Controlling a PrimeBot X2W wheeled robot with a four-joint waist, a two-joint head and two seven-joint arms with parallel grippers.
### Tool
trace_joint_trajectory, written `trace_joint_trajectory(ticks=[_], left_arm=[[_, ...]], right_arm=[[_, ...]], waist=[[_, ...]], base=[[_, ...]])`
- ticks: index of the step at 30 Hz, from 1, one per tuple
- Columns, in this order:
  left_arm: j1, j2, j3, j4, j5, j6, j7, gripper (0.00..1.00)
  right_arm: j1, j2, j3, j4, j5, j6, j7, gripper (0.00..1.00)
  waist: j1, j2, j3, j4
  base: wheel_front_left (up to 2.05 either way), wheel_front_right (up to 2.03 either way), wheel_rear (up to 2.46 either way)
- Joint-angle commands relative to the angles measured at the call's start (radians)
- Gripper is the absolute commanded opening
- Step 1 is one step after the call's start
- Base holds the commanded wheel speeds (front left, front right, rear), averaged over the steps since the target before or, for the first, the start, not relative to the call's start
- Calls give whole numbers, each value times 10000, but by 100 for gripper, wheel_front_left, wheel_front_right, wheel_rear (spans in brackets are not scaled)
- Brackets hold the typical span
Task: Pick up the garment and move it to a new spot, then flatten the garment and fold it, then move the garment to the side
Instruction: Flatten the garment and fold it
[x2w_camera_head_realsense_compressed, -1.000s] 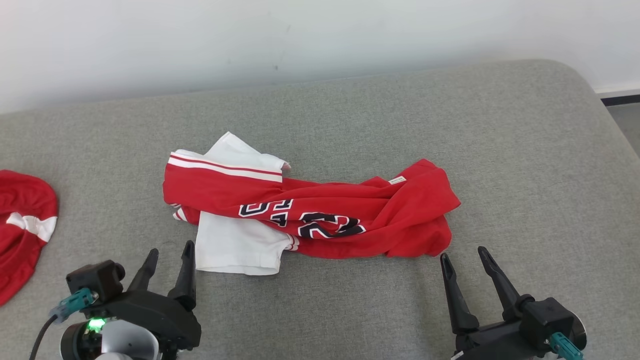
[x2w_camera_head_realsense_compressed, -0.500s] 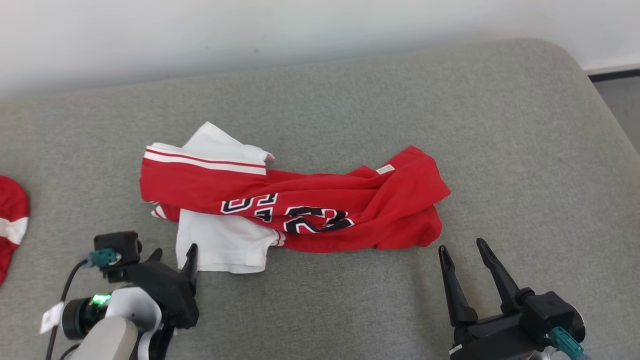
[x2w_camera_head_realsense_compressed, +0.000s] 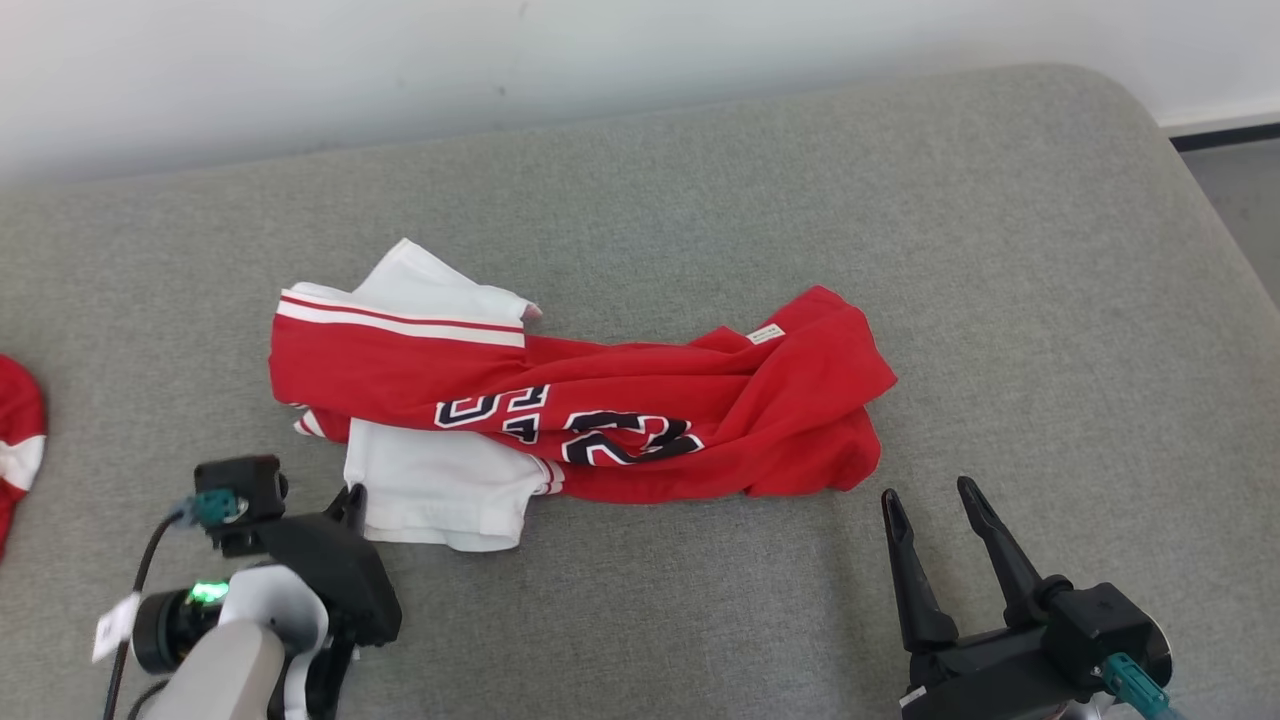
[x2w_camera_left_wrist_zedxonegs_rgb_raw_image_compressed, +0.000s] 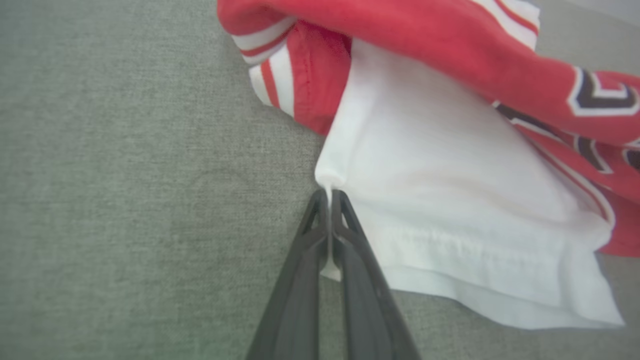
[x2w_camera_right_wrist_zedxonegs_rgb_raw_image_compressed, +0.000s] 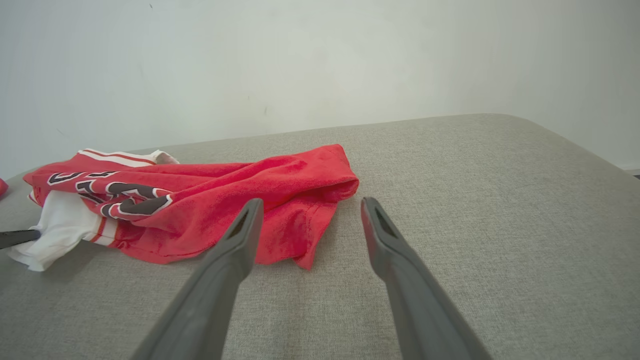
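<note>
The garment is a red jersey with dark numbers and white sleeves, bunched in a long heap across the middle of the grey padded surface. My left gripper sits at the near left corner of its white part. In the left wrist view the fingers of the left gripper are pressed together with a pinch of white cloth from the garment between them. My right gripper stands open just short of the garment's near right end. In the right wrist view the right gripper has its jaws wide apart in front of the garment.
Another red and white cloth lies at the far left edge. A pale wall runs behind the surface. The surface's rounded right corner drops to a darker floor. Bare grey padding stretches to the right of the garment.
My left gripper has moved forward to the white corner of the garment and shut on it. The head camera has shifted. The right gripper has stayed open in place.
</note>
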Motion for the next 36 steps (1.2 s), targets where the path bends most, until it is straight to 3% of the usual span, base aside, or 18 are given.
trace_joint_trajectory(ticks=[1,8,15,22,23,24,25,30,36], left_arm=[[268,7,76,-116,-45,-17,-223,0],[2008,145,594,-1945,-261,493,-1463,0],[4064,258,931,-4334,-421,1456,-1516,0],[5095,146,1057,-4964,-620,1989,-1449,0],[5163,119,1062,-4955,-664,2035,-1433,18],[5218,94,1076,-4949,-672,2054,-1462,51],[5250,105,1121,-4977,-609,2086,-1604,100],[5269,-30,1315,-5046,-704,1668,-2452,100],[5265,-58,1616,-5040,41,709,-3844,100]], right_arm=[[50,21,-22,2,-19,5,-46,100],[351,-90,-69,-74,-7,5,-45,100],[541,-154,-60,-118,57,5,-28,100],[496,-149,7,-52,85,5,9,100],[481,-155,2,-43,89,5,13,100],[476,-158,-4,-34,91,5,18,100],[471,-163,-12,-20,93,5,16,100],[525,-164,-129,7,89,5,14,100],[670,-136,-280,31,70,6,8,100]], waist=[[-1,-1,-128,114],[-1,-1,-494,464],[-1,-1,-727,740],[-1,-1,-849,871],[-1,-1,-865,883],[-1,-1,-884,896],[-1,-1,-903,907],[-1,-1,-1015,1050],[-1,-1,-1259,1251]], base=[[0,0,0],[0,0,0],[0,0,0],[0,0,0],[0,0,0],[0,0,0],[0,0,0],[0,0,0],[0,0,0]])
